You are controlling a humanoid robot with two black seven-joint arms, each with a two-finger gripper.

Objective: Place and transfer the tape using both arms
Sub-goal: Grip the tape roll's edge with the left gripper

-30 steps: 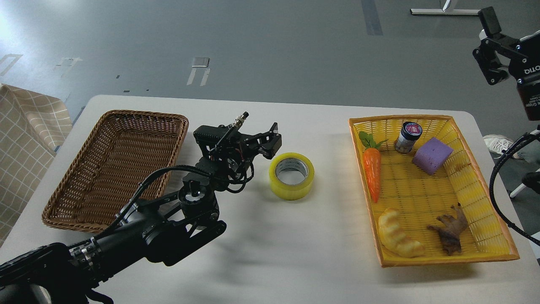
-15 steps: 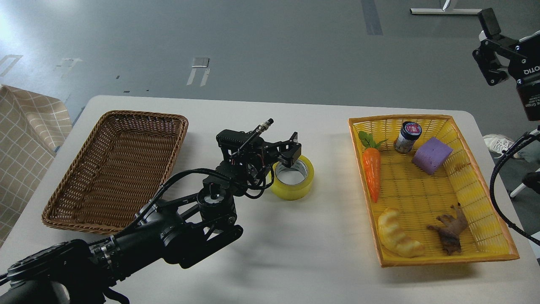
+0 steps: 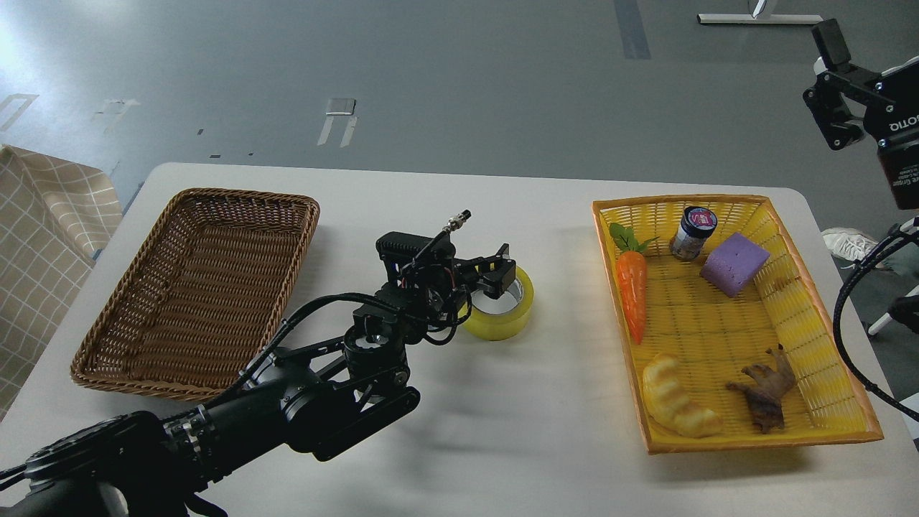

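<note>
Step in hand looks like the pickup by the left arm: the left gripper (image 3: 495, 278) sits low at the tape (image 3: 502, 310), mid-frame on the white table (image 3: 502, 424), approx halfway between the two baskets. One finger (image 3: 504, 274) seems to reach over the roll's near-left wall toward the core hole, the other is hidden behind the wrist, so jaws look apart w/ the wall between them, not yet clamped, tho I can't be sure from this angle. Tape lies flat, hole up, on the table, not lifted. Next move prob calls for closing on the wall, squarely, since a thin curved wall can slip or tip the roll, then lifting clear and carrying left to the brown wicker basket (image 3: 143, 359) at left of frame. The right gripper (image 3: 833, 93) hangs high in the upper right corner, well apart from everything; its jaws can't be told. Yellow basket (image 3: 826, 424) at right holds a toy carrot (image 3: 632, 291), small jar (image 3: 693, 231), purple block (image 3: 734, 263), bread toy (image 3: 675, 406) and a brown figure (image 3: 767, 391). Table is smooth, matte, rounded corners. Room: grey floor w/ tape marks, checked cloth (image 3: 43, 237) at left edge.
</note>
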